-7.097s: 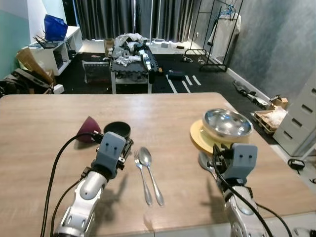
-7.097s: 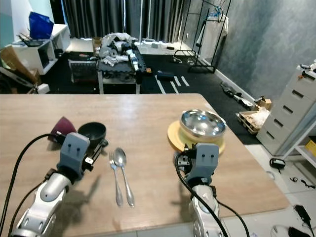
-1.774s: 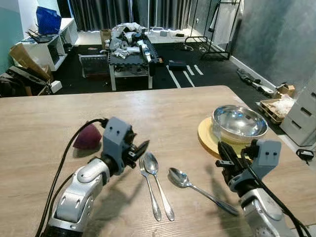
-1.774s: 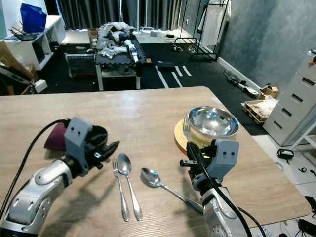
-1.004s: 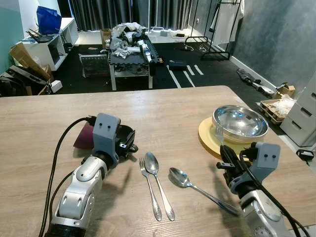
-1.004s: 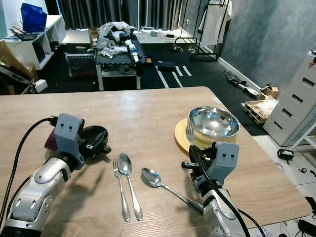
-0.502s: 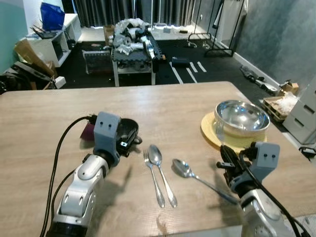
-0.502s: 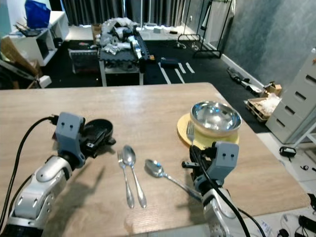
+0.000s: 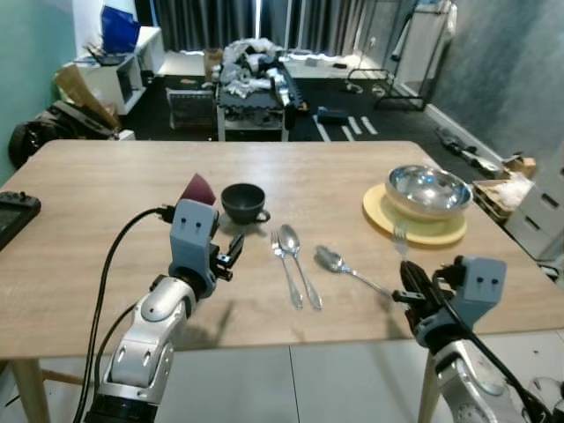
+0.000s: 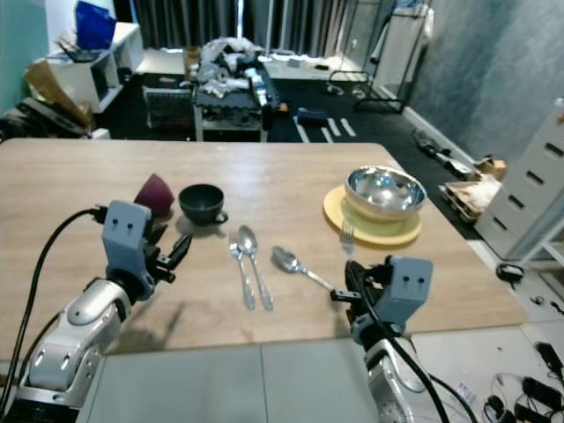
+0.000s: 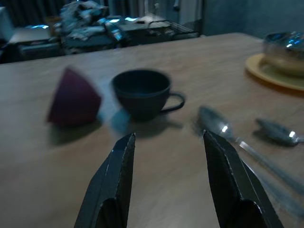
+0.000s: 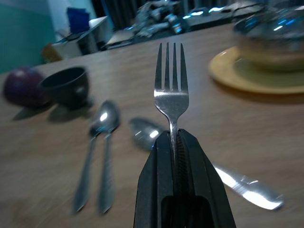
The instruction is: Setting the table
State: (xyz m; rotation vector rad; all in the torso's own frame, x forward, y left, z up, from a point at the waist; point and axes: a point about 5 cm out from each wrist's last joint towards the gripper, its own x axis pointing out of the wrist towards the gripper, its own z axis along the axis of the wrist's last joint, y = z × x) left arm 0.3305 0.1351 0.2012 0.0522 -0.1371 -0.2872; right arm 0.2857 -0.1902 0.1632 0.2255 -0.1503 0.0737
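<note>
The right claw point(image 12: 173, 142) was clamped shut on the handle of a fork point(image 12: 171, 92), holding it about level with its long axis in line with the fingers and the four tines pointing forward, away from the robot. In the head views this fork point(image 9: 399, 240) was above the table's point(image 9: 106, 194) near edge, at about 5 o'clock from the table's middle and just short of the yellow plate point(image 9: 414, 227).

The left claw point(image 11: 166, 180) hung over the table at about 7 o'clock from the middle, its two fingers point(image 11: 118, 175) spread apart with nothing between them. It pointed toward 1 o'clock, at a dark cup point(image 11: 142, 92) whose handle stuck out toward the cutlery. A maroon cone-shaped object point(image 11: 72, 97) lay just beside the cup, on the side away from the cutlery, apart from it.

Near the table's middle a second fork point(image 9: 285, 264) and a spoon point(image 9: 300, 264) lay side by side, close to touching, their long axes running from 12 to 6 o'clock with tines and bowl at the far end and handles toward the robot. Another spoon point(image 9: 348, 269) lay at an angle just to their 3 o'clock side, its bowl toward 10 o'clock and its handle toward 4 o'clock, reaching near the right claw.

A shiny metal bowl point(image 9: 427, 189) sat on the yellow plate at about 3 o'clock on the table. A dark flat object point(image 9: 13, 211) rested at the table's 9 o'clock edge.
</note>
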